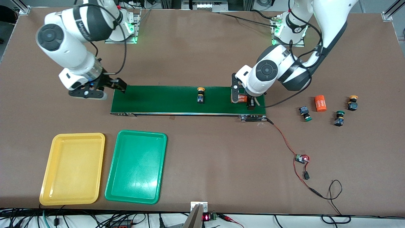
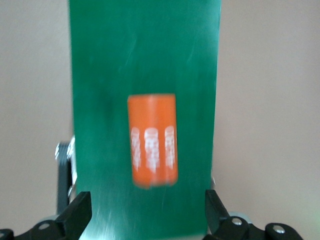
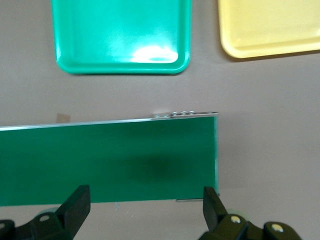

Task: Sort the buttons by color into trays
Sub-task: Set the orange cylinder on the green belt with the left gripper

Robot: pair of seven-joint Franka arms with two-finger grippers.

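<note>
Currently in hand: the left gripper (image 2: 147, 212) hangs low over the conveyor belt (image 1: 158, 99) at its 3 o'clock end on the front view's dial. Its jaws are spread wide on either side of an orange cylinder (image 2: 152, 147) that lies on the belt, touching neither finger.
Left arm, doing it well: it should rise straight up before swinging away, so that no fingertip clips the cylinder and rolls it off the belt. The cylinder is no button, so it probably belongs in neither tray.
Buttons on the belt: one yellow-capped button (image 1: 200, 95) lies on its side near the belt's middle, at about 9 o'clock from the cylinder and well apart from it.
Buttons waiting: three sit on the tabletop (image 1: 221, 164) at 3 o'clock from the belt: a green-capped button on its side (image 1: 305, 114), a second green-capped button (image 1: 339, 118) and a second yellow-capped button (image 1: 352, 103). A second orange cylinder (image 1: 320, 103) lies among them.
Right arm: the right gripper (image 3: 146, 205) waits over the belt's 9 o'clock end, jaws spread, holding nothing.
Right arm, doing it well: it should probably pinch the black body rather than the round cap, which looks likely to slip.
Trays: the yellow tray (image 1: 72, 167) and the green tray (image 1: 136, 167) lie side by side at 7 o'clock from the belt, both without buttons.
Progress: sorting looks barely begun.
</note>
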